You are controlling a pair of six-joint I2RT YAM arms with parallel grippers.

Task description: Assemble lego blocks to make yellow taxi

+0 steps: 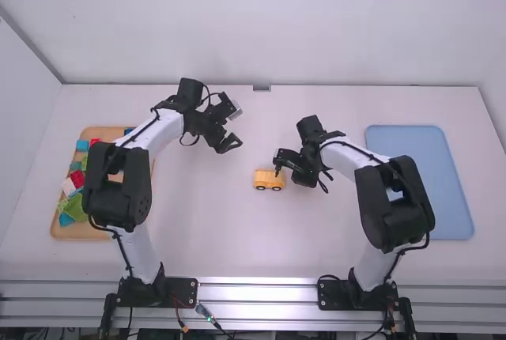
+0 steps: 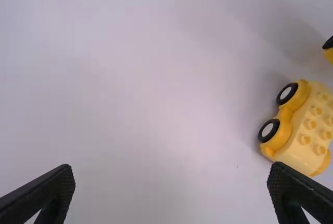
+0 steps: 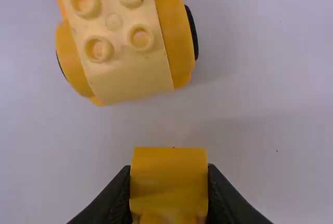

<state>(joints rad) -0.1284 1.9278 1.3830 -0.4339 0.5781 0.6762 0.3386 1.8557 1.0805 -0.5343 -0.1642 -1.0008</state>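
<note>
My left gripper [image 1: 236,128] stays over the table, left of and farther back than the yellow car base [image 1: 269,180]; in its wrist view the left gripper [image 2: 171,174] is wide open with nothing between the fingers. My right gripper [image 1: 279,166] is at the car base's right end. From its wrist, the right gripper [image 3: 169,182] is shut on a yellow block [image 3: 169,174], held apart from the car base [image 3: 119,41]. The studded car base [image 2: 307,130] stands on black wheels with bare studs on top.
A wooden tray [image 1: 71,230] with several coloured blocks lies at the far left, partly behind the left arm. On the right is a blue tray [image 1: 419,174], its near-left part behind the right arm. The white table [image 1: 213,229] extends between them.
</note>
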